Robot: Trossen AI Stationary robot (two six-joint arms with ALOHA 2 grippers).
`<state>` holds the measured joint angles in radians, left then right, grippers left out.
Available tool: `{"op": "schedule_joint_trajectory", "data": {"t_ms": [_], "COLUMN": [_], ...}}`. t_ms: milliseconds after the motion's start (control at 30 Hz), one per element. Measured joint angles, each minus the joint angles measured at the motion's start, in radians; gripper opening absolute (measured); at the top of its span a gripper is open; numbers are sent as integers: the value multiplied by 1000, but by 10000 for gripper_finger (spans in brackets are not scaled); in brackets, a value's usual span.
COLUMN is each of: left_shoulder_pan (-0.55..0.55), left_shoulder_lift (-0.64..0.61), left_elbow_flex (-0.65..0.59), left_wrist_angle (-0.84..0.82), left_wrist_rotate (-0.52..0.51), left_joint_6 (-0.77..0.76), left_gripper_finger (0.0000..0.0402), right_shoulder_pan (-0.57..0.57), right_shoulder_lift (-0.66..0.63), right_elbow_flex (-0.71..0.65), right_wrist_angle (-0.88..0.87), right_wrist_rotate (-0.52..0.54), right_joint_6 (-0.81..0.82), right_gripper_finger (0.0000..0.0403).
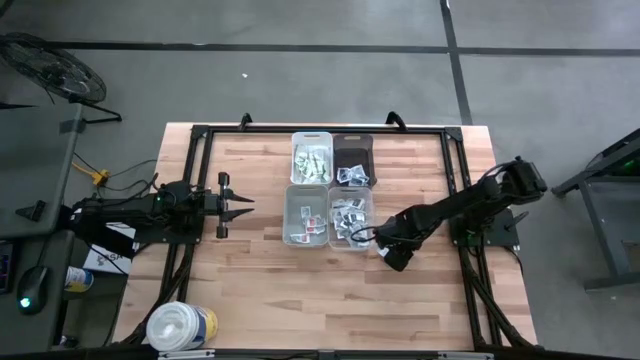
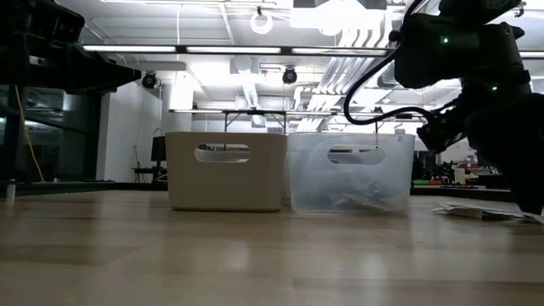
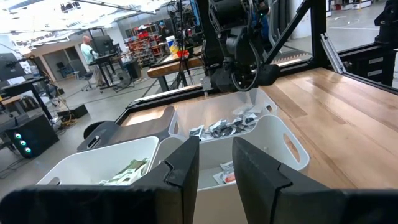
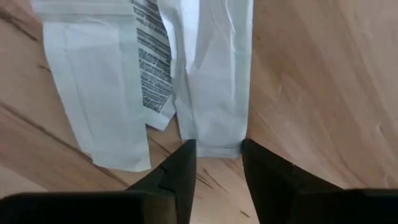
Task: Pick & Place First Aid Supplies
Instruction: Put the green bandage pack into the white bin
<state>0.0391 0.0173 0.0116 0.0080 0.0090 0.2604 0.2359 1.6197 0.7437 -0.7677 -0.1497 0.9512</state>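
Note:
Three white paper packets (image 4: 99, 93) lie flat on the wooden table, just to the right of the clear bin (image 1: 350, 215); the middle one carries dark print (image 4: 152, 62). My right gripper (image 4: 217, 149) points down over them, open, with a fingertip on either side of one end of the rightmost packet (image 4: 214, 81). The packets also show in the high view (image 1: 362, 236) and the low view (image 2: 476, 211). More packets fill the bins. My left gripper (image 3: 214, 162) waits level at the table's left, open and holding nothing. My right gripper comes from above, pointing down, with its two fingers beside the long edges of the rightmost packet's end (image 4: 214, 142). Whether the fingertips touch the paper I cannot tell. The packet lies flat on the table.
Four small bins stand in a block mid-table: white (image 1: 311, 158) and dark (image 1: 352, 160) at the far side, white (image 1: 305, 215) and clear at the near side. A big round tub (image 1: 180, 325) sits at the near left corner. A black frame (image 1: 200, 135) borders the table.

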Motion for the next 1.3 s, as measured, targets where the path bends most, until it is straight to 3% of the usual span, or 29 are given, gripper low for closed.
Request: {"op": "schedule_joint_trajectory", "data": {"t_ms": [467, 933, 1100, 1300], "left_shoulder_pan": [0, 0, 0, 0], "left_shoulder_lift": [0, 0, 0, 0], "left_elbow_flex": [0, 0, 0, 0], "left_wrist_angle": [0, 0, 0, 0], "left_wrist_rotate": [0, 0, 0, 0], "left_joint_6": [0, 0, 0, 0], "left_gripper_finger": [96, 96, 96, 96], "right_shoulder_pan": [0, -26, -96, -229], "right_shoulder_lift": [-6, -304, -328, -265], "right_elbow_flex": [-4, 10, 124, 299], "right_wrist_angle": [4, 73, 51, 46], "right_wrist_rotate": [-9, 12, 40, 71], "right_joint_6": [113, 189, 87, -131], "right_gripper_finger": [7, 1, 0, 0]}}
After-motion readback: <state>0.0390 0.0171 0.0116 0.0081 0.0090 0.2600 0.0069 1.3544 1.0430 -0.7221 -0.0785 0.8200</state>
